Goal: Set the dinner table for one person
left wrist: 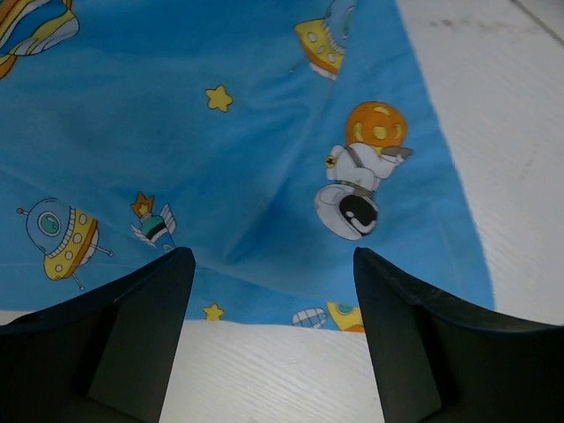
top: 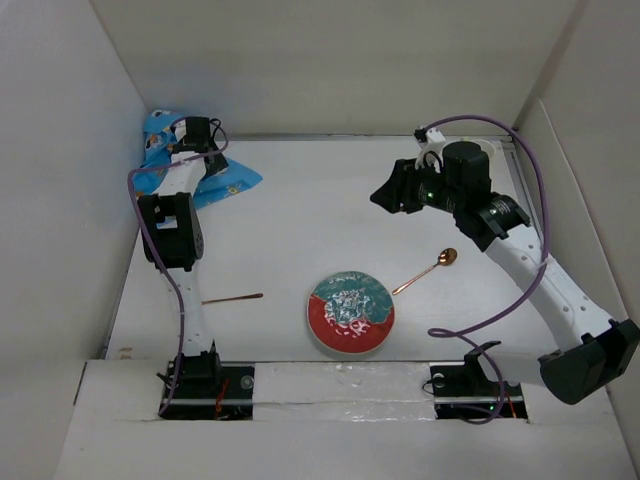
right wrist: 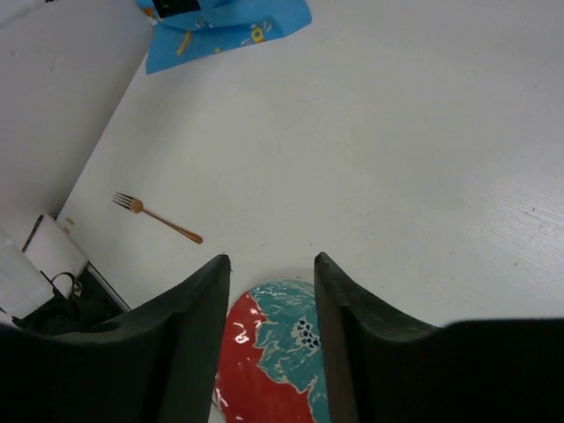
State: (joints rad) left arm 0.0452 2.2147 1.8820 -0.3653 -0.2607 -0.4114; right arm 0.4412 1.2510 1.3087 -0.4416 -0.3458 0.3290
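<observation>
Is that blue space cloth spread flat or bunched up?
Bunched: the cloth lies rumpled in the far left corner, creased under the left end effector.

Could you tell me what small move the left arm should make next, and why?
Probably lower the left gripper and pinch the edge of the placemat: the fingers stand open over it, and it lies bunched in the far corner, away from the plate.

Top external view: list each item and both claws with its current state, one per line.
placemat: rumpled in the far left corner, not spread out.
plate: flat on the dinner table, nothing on it.
spoon: lying flat, right of the plate.
fork: lying flat, left of the plate.
left claw: open, empty, over the placemat.
right claw: open, empty, in the air.
</observation>
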